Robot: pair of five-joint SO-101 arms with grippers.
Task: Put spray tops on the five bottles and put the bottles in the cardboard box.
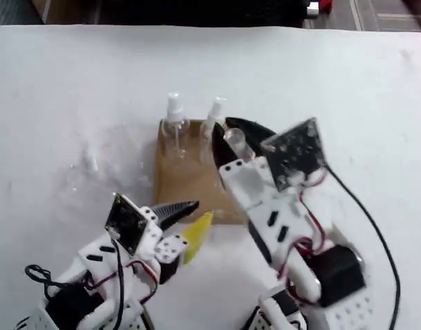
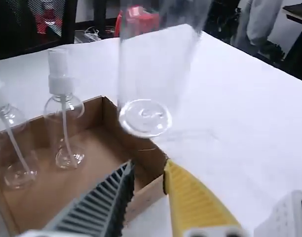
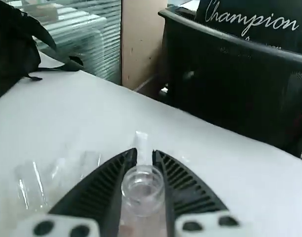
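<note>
The right claw (image 3: pixel 143 154) is gripping a clear, uncapped plastic bottle (image 3: pixel 142 190) by its neck, holding it upright above the edge of the brown cardboard box (image 1: pixel 186 185), probably for capping, while the released left claw (image 2: pixel 146 172) is hovering beside that box.

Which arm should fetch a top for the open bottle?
Probably left: the left gripper is open and empty by the cardboard box, while the right gripper is shut on the bottle.

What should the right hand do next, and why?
Probably keep the bottle out of the cardboard box for now: held in the right hand, it has an open neck with no spray top, unlike the two topped bottles inside, and the left hand is open and empty.
</note>
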